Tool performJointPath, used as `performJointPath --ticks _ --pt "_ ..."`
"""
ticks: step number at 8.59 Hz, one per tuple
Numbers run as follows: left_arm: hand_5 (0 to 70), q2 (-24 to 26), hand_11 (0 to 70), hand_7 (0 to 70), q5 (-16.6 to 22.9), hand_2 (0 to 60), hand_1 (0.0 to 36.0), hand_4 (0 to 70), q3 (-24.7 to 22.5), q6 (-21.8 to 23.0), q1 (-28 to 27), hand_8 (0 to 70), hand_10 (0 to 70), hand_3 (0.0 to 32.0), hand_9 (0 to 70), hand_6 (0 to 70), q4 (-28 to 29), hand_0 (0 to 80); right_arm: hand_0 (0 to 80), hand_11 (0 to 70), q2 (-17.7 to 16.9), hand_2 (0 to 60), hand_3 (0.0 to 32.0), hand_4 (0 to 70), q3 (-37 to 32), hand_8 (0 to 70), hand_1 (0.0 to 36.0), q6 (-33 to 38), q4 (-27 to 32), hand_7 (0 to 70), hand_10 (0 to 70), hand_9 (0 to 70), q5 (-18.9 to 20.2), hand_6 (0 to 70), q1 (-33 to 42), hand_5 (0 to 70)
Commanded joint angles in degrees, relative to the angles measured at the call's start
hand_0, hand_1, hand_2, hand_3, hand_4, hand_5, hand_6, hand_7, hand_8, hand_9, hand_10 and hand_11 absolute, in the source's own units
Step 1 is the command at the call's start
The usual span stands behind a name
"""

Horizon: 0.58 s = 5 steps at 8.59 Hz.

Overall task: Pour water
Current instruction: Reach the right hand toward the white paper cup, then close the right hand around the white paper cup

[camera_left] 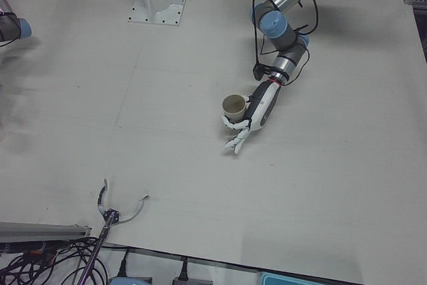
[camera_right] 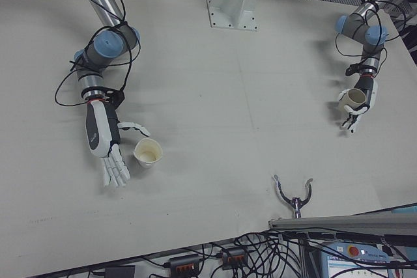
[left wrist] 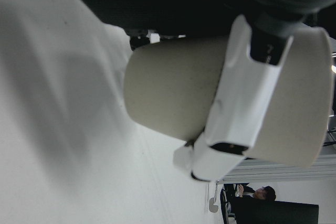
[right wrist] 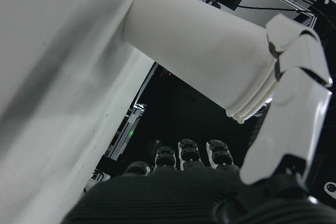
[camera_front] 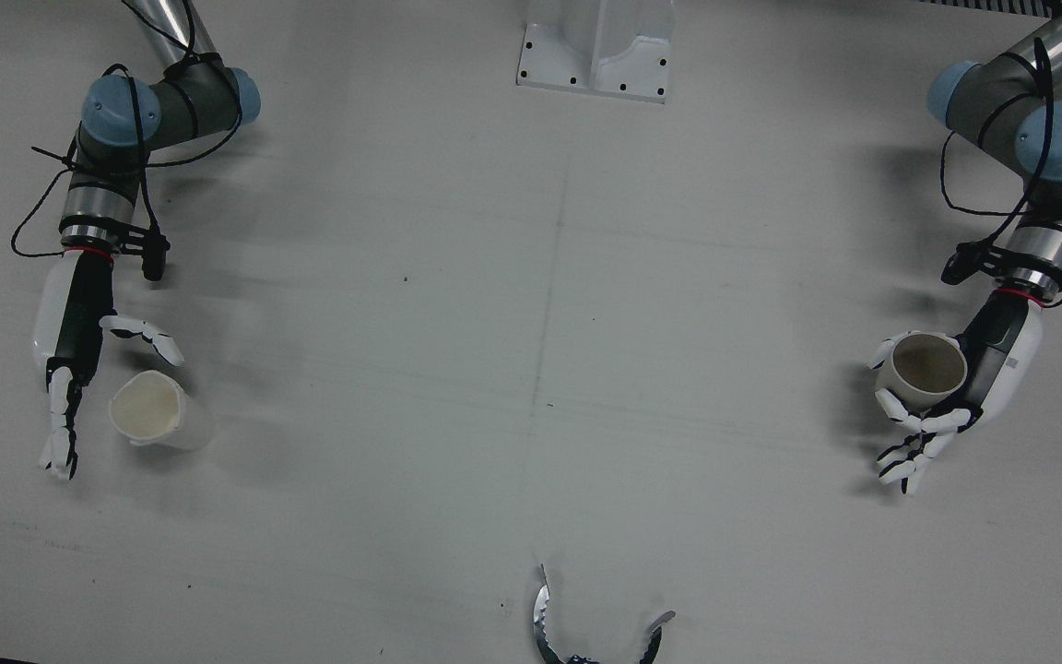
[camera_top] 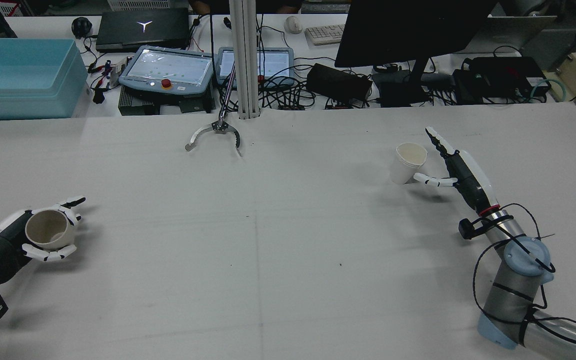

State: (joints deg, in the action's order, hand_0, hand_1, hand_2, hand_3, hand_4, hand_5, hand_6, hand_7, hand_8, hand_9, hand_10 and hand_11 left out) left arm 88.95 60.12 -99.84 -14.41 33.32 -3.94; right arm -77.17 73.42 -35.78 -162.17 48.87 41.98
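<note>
The tan cup (camera_front: 927, 369) is already gripped in your left hand (camera_front: 964, 387) at the table's 3 o'clock in the front view, while your right hand (camera_front: 79, 369), fingers spread, still needs to grasp the white cup (camera_front: 151, 410) at 9 o'clock before you pour.

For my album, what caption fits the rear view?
Left hand grips a beige cup; right hand open beside a white cup.

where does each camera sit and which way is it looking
Front view: overhead, both hands, left hand around beige cup.
Rear view: high behind, facing operators' desk; same cup.
Left-front view: left arm's half.
Right-front view: right hand open beside white cup.
Left hand view: beige cup close.
Right hand view: white cup close.
</note>
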Motion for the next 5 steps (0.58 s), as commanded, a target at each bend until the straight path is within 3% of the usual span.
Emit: performJointPath --ticks 1,5 --pt "70.0 0.1 16.7 14.8 0.0 60.0 36.0 70.0 0.0 0.0 -0.2 4.8 9.2 0.0 1.7 11.4 -0.5 80.0 47.7 0.0 1.5 24.5 0.6 0.0 -1.3 7.3 18.0 0.2 0.0 6.1 0.0 5.6 0.0 12.2 0.0 7.8" --pt "70.0 0.0 16.9 14.0 0.0 60.0 36.0 70.0 0.1 0.0 -0.1 4.7 9.2 0.0 1.7 10.9 -0.5 80.0 47.6 0.0 4.9 25.3 1.2 0.0 -4.5 8.9 17.6 0.2 0.0 8.5 0.0 7.6 0.1 14.7 0.0 8.3"
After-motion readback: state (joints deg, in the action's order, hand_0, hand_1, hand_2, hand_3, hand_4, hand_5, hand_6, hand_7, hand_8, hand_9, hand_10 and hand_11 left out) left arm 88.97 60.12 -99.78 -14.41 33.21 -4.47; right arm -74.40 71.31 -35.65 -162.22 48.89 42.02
